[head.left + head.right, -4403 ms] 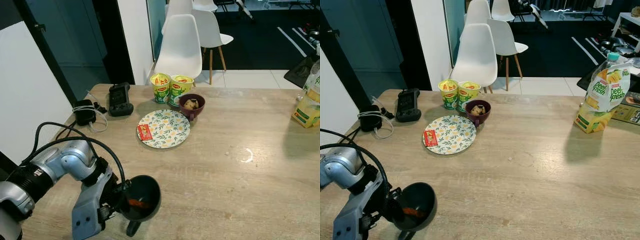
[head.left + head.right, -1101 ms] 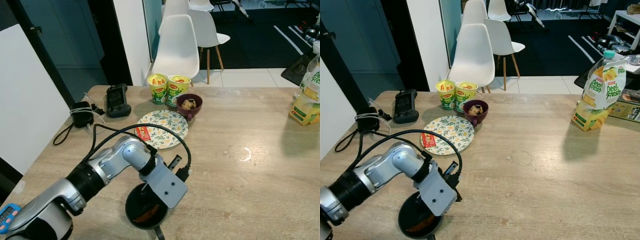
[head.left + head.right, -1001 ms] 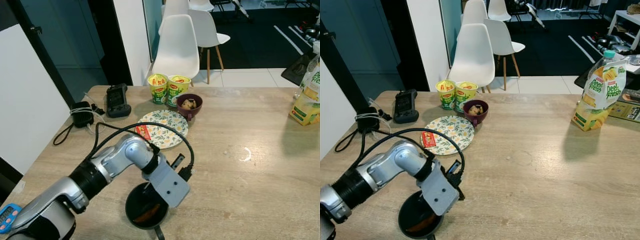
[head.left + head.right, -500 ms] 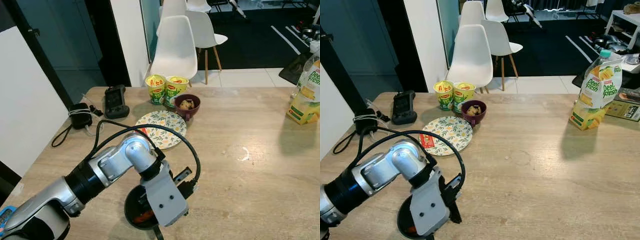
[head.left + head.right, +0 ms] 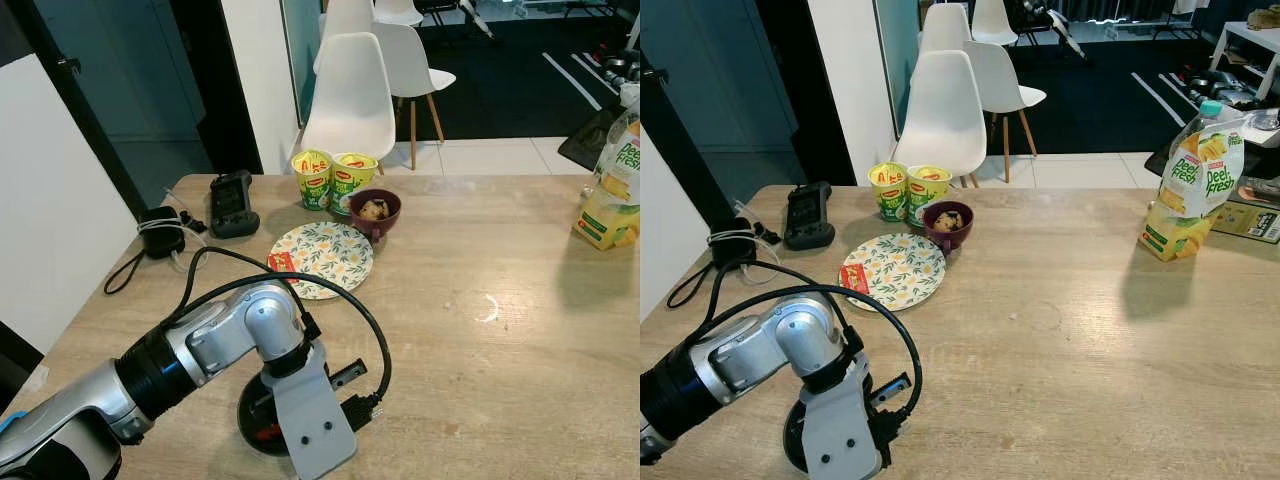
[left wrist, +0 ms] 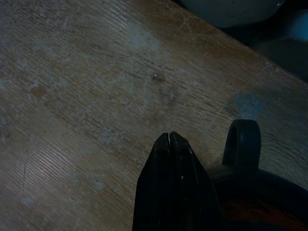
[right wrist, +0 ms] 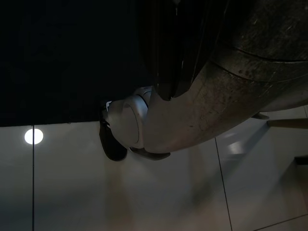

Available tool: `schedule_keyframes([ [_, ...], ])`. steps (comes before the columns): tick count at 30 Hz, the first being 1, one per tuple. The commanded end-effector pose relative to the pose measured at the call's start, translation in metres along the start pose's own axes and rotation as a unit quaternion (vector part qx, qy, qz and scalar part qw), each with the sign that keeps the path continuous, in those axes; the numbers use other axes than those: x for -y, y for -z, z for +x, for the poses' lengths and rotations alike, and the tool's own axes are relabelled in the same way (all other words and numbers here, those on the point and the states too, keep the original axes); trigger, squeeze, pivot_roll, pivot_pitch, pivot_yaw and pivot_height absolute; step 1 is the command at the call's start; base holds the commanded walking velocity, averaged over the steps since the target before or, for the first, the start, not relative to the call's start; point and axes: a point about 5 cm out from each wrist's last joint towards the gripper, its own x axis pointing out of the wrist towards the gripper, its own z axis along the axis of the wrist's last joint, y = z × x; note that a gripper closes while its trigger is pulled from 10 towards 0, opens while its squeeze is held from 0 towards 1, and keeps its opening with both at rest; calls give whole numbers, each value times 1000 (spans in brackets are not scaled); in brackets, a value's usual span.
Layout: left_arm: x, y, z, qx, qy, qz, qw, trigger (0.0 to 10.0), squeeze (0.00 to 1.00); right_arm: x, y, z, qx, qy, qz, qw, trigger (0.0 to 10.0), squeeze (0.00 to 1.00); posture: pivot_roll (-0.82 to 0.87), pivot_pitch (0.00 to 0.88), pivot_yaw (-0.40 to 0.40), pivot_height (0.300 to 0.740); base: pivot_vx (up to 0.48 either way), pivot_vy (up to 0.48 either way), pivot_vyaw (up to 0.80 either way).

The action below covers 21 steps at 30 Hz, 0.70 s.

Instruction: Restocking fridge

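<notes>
Your left tool (image 6: 169, 137) is down over the black mug (image 5: 255, 430) at the near edge of the desk (image 5: 470, 380), about 7 o'clock in the head view. In the left wrist view its two black fingers (image 6: 163, 163) are pressed together to a closed point — nothing between them — with the tip over bare wood just beside the mug's rim. The mug stands upright, mouth up, something reddish (image 6: 255, 211) in its bottom; its handle (image 6: 242, 142) is an upright loop on the mug's side, beside the tool's fingertips. The silver arm and its grey wrist block cover most of the mug from above.

Further up the desk, toward 12 o'clock, sits the floral plate (image 5: 330, 258) with a red packet (image 5: 281, 263) on its left edge, a maroon bowl (image 5: 375, 210) touching the plate's far side, and two noodle cups (image 5: 332, 178) just behind. The juice bottle (image 5: 1192, 190) stands well apart at 2 o'clock.

Your right tool hangs idle — I can't tell how its fingers stand.
</notes>
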Motion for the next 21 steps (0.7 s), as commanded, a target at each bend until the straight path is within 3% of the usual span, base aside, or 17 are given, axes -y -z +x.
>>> schedule_keyframes([
  [1,6,1,-1,-7,8,-9,1000,10000,0,-10,6,3,-7,-15,10,1000,10000,0,51,0,73,740,0,0,0],
  [9,17,-6,-6,-2,33,-13,999,10000,0,-10,6,3,-6,-14,13,1000,10000,0,51,0,78,740,0,0,0],
  [21,51,-12,-20,-11,89,-57,994,10000,0,-10,6,3,-7,-12,12,1000,10000,0,61,0,72,740,0,0,0],
])
